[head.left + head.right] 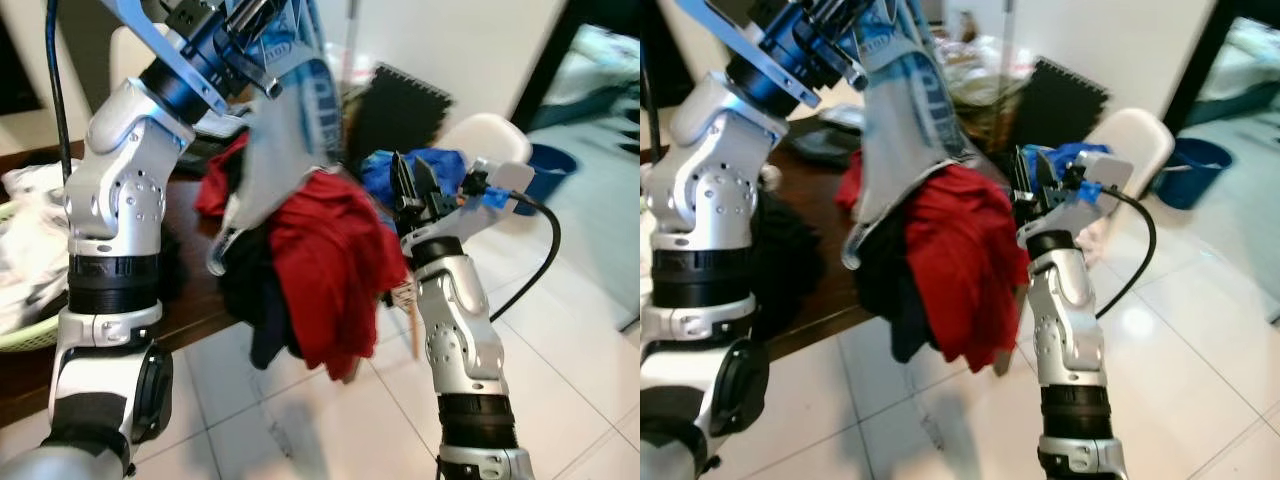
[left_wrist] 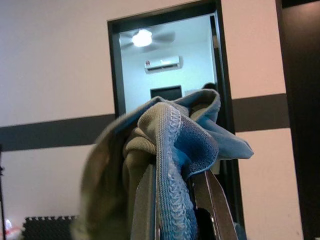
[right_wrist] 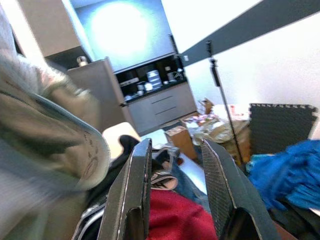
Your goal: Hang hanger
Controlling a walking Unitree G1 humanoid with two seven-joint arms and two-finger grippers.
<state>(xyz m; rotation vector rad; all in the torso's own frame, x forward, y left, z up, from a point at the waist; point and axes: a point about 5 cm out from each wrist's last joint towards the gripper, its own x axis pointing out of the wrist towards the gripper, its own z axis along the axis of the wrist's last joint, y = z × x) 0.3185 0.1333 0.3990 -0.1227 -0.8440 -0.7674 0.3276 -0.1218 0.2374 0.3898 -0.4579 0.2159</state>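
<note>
White floor tiles (image 1: 590, 330) and a dark table (image 1: 190, 310) heaped with clothes fill the head views. Raised high, the left gripper (image 1: 245, 30) pinches a pale grey-blue garment (image 1: 290, 140) dangling over a red cloth (image 1: 330, 270); the right gripper (image 1: 412, 185) waits beside it. I cannot make out a hanger. Left wrist: ribbed knit bunches between closed fingers (image 2: 145, 200). Right wrist: flat black fingers (image 3: 135, 190) stand apart, empty. Judged: carrying stage; next, find a rail.

A pale blue-grey garment (image 1: 285, 120) hangs over red clothing (image 1: 325, 265), near a bright blue cloth (image 1: 440, 165).
</note>
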